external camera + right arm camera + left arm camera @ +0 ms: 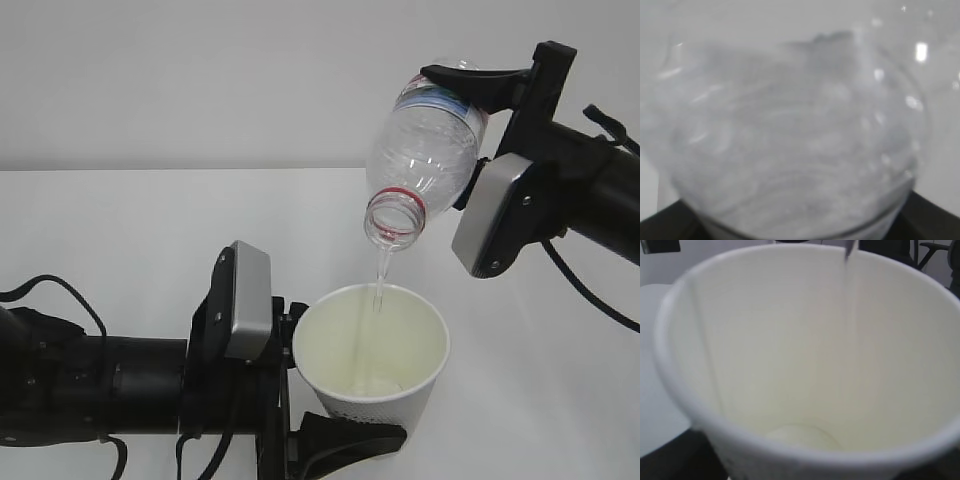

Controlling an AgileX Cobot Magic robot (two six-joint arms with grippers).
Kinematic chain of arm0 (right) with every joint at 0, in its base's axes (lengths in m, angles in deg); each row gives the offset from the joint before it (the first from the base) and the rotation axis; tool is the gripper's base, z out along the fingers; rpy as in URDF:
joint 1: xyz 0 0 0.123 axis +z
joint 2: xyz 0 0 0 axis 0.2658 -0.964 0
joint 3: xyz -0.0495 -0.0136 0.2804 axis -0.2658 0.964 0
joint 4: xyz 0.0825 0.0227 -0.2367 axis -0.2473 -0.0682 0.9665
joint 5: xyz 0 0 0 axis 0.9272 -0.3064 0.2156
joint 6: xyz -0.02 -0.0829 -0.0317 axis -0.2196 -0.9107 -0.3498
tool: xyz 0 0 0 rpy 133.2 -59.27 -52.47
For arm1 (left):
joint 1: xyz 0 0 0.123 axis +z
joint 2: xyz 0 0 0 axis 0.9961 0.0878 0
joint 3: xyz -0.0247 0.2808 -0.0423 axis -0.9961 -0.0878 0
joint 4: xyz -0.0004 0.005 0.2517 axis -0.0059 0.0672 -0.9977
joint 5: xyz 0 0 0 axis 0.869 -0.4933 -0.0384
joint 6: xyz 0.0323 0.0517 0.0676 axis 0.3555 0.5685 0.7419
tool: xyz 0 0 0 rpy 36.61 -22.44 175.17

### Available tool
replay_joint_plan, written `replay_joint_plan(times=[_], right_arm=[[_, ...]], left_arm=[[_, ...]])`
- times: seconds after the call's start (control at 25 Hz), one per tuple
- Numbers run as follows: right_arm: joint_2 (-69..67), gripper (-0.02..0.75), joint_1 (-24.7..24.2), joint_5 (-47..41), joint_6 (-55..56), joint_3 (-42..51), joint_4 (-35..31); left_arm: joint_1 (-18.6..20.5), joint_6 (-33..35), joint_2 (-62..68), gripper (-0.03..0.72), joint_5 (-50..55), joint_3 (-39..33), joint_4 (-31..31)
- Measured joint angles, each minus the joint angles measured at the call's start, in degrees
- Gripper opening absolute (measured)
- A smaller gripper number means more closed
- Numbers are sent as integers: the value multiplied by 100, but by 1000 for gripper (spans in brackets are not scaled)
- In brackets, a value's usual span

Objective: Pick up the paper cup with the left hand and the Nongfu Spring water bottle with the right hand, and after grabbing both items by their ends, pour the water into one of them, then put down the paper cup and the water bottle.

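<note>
Two grips holding: the left hand (330,440) clamps the small white tapered paper cup (372,350) near its base, upright above the white table (120,220); the right hand (478,110) pinches the clear ribbed plastic Nongfu Spring water bottle (425,150) by its base end. Bottle's long axis slants mouth-down, directly over the cup's rim, a thin stream of water (381,285) dropping inside.

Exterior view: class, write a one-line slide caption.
Right gripper tips the bottle, pouring water into the cup held by the left gripper.
</note>
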Motion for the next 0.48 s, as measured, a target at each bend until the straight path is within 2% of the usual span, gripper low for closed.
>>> replay_joint_plan(times=[0.48], right_arm=[[0,484,0,0,0,0,0]], left_arm=[[0,0,0,579,14,0,-183]])
